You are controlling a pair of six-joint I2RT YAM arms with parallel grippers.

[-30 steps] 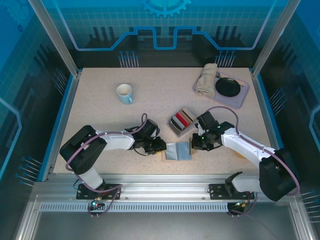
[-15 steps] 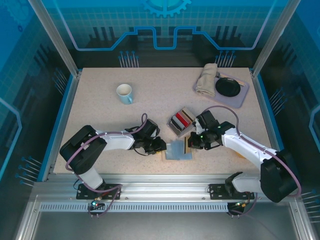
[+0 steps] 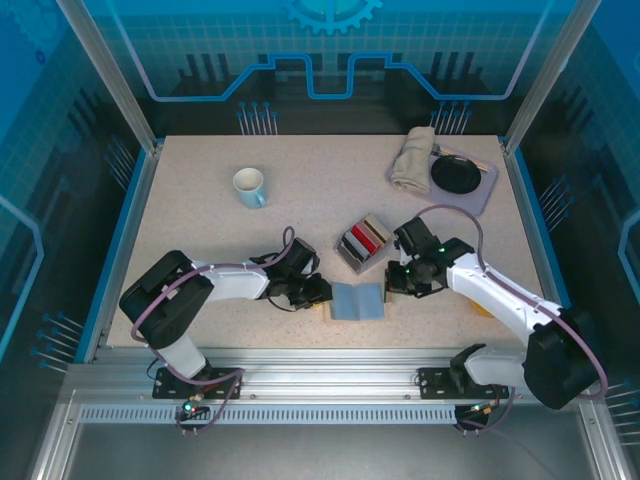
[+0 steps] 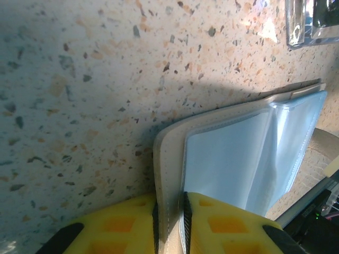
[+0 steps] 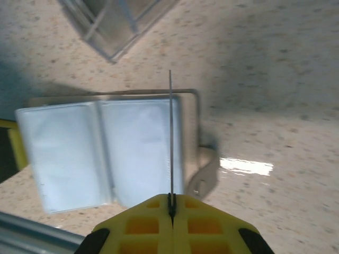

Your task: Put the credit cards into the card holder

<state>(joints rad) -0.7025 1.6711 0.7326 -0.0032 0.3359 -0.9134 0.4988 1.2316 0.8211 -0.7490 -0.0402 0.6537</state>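
Table, card holder lying open near its front edge, long axis left to right, left gripper pinching the holder's left cover, right gripper clamped on a credit card held edge-on over the right pocket

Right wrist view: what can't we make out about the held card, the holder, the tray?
Card in the right fingers: seen edge-on as a thin line, so its colour and face are unreadable.
Card holder: its sleeves are blurred here; cannot tell whether any card sits inside.
Tray: cut off by the frame's top edge; its cards are too small to count from the top view.
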